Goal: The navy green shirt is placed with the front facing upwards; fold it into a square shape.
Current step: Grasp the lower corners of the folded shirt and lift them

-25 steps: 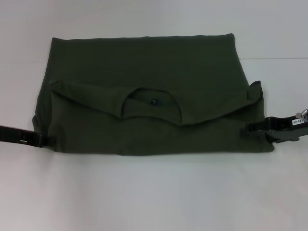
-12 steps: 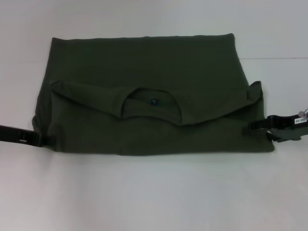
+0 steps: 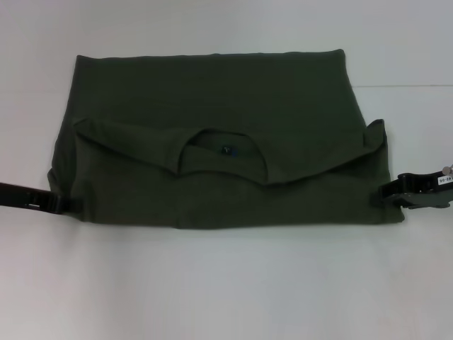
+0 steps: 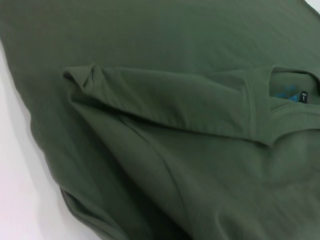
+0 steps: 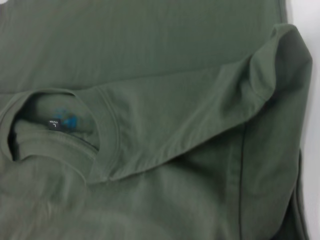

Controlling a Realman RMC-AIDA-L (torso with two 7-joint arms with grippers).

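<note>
One navy green shirt (image 3: pixel 212 156) lies flat on the white table (image 3: pixel 226 283), folded into a wide band, collar (image 3: pixel 221 149) uppermost near its middle. One neck label (image 3: pixel 226 149) sits inside the collar opening.

My two grippers rest low on the table at opposite ends of the shirt. My left gripper (image 3: pixel 60 205) is at the shirt's left near corner, its tip at the cloth edge. My right gripper (image 3: pixel 386 191) is at the right near edge, its tip over the fabric. From the head view I cannot tell whether either pair of fingers is parted or pinched on cloth; neither wrist view shows my own fingers.

Writing: head view gives only a dark speck for the label. My right wrist view shows the label (image 5: pixel 54 123) with a pale mark, too small to read, and faint blue print behind it. My left wrist view shows the same label (image 4: pixel 303 96) at the frame's edge, plus one bunched fold corner (image 4: pixel 82 79). A white tag on my right arm is illegible.
</note>
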